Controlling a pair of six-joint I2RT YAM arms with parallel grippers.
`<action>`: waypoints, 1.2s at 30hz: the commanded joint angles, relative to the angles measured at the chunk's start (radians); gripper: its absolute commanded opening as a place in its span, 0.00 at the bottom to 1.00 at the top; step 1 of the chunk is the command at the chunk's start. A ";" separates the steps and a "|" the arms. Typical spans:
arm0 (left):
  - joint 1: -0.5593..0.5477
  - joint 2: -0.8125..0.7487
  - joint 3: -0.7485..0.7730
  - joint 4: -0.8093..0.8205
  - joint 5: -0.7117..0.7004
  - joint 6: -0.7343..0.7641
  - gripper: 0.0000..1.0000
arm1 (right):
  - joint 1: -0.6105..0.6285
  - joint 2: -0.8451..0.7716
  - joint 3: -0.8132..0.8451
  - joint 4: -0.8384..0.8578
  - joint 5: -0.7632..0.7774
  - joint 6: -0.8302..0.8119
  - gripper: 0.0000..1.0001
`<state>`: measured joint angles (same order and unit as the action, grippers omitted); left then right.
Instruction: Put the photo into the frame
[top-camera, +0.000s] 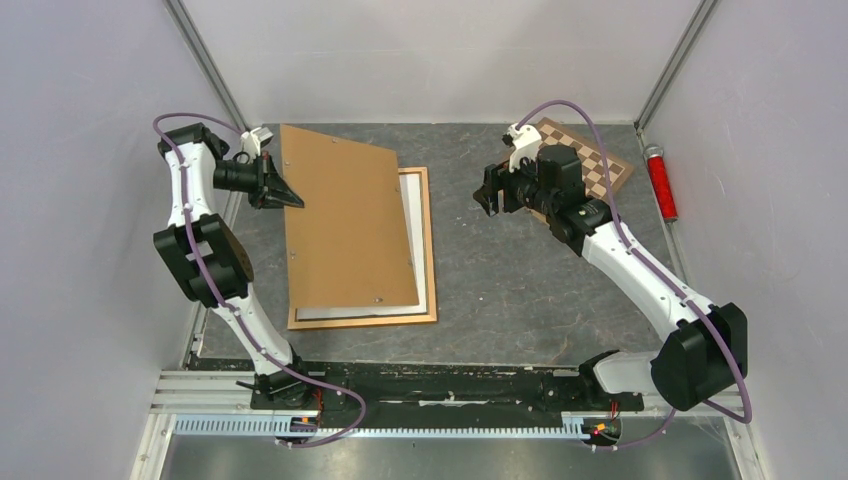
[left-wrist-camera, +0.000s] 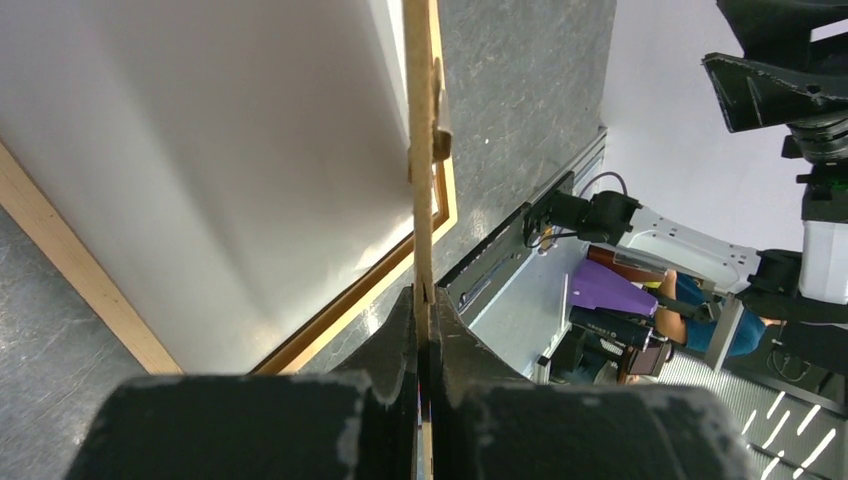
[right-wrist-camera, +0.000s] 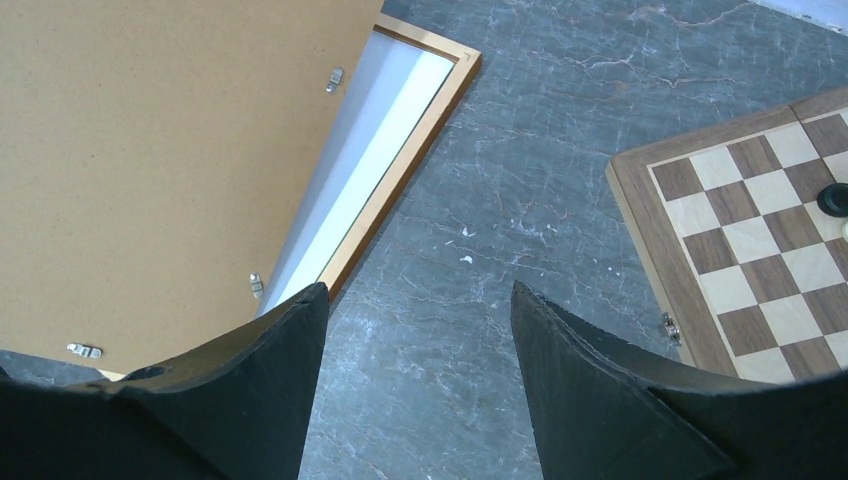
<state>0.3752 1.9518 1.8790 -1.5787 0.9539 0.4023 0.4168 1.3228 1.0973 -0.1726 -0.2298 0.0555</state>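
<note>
**Photo in, board not yet down**

My left pincer is clamped tight on the edge of the board, holding it lifted and askew over the frame. My right pincer gapes wide and empty above the desk. The photo lies white side up inside the frame, so that part looks done. I judge the board must yet be laid flat.

This is a robotics lab test cell. Plain white panel walls framed by aluminium posts box in a grey marbled tabletop. A slotted metal rail along the near edge carries the arm bases, and purple cables loop off the arms. Beyond the cell, the left wrist view catches a seated person among equipment.
</note>
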 joint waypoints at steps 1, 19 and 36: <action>0.006 -0.005 0.046 -0.068 0.124 0.030 0.02 | -0.006 -0.013 -0.008 0.050 -0.007 0.009 0.70; 0.006 -0.015 -0.002 -0.069 0.174 0.027 0.02 | -0.010 -0.005 -0.022 0.063 -0.012 0.019 0.70; 0.001 -0.004 -0.081 -0.069 0.155 0.054 0.02 | -0.016 0.002 -0.035 0.073 -0.014 0.026 0.70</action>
<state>0.3763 1.9537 1.7943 -1.5570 1.0382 0.4095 0.4076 1.3239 1.0679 -0.1425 -0.2333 0.0727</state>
